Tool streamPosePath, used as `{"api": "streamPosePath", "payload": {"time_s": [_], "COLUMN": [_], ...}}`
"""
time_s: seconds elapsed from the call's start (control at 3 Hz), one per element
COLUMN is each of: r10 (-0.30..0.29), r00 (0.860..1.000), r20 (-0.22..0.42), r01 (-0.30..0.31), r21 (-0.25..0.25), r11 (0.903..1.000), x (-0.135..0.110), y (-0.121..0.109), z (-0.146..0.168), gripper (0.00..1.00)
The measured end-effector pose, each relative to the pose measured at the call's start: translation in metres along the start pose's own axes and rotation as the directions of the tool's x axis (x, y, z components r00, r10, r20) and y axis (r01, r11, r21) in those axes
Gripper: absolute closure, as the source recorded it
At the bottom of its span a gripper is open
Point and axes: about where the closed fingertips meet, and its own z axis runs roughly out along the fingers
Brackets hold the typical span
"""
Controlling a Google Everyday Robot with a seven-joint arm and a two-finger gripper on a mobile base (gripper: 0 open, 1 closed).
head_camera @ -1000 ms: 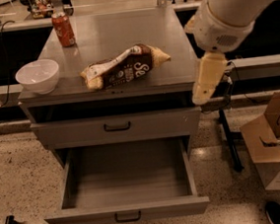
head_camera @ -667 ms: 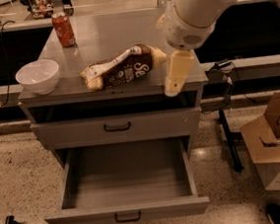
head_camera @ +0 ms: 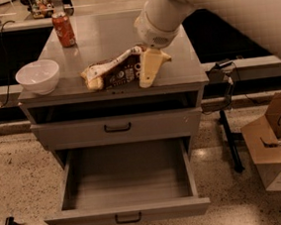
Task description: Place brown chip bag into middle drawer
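The brown chip bag (head_camera: 111, 73) lies flat on the cabinet top (head_camera: 118, 34), close to its near edge, its long axis running left to right, with the white bowl (head_camera: 37, 76) to its left and the red soda can (head_camera: 64, 29) farther back on the left. The gripper (head_camera: 147, 74) hangs from the arm at the bag's right part, its cream tip in front of the brown face and reaching almost to the near edge; the claw stands wide, and it has no hold of the bag yet. The step in hand looks like lowering the open gripper to the bag. To do it well, take the bag across its narrow width, not along its length, and bite into the body, not the thin tan end (crinkly film slips easily and a grip on the end alone would likely let the bag swing). Press down only lightly, since the bag sits near the edge and a push toward the near side could slide it off. The middle drawer (head_camera: 127, 178) stands pulled out directly below and nearer, under the closed upper drawer front (head_camera: 117, 128), so once the bag is lifted clear, the carry is forward past the edge and then down.
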Motion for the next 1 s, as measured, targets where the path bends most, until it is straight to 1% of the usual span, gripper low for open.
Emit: {"api": "streamPosePath", "payload": {"time_s": [0.33,0.67,1.0], "r10": [0.042,0.09,0.115], "r00": [0.999,0.996,0.993], "r20": [-0.005,-0.03,0.013], "r01": [-0.042,-0.088,-0.116], "r21": [0.016,0.046,0.068], "r11": [0.999,0.9951,0.9909], "x": [0.007,0.017,0.015], "y": [-0.016,-0.024,-0.032], "z": [0.031,0.048,0.038], "gripper": [0.19,0.41,0.64]}}
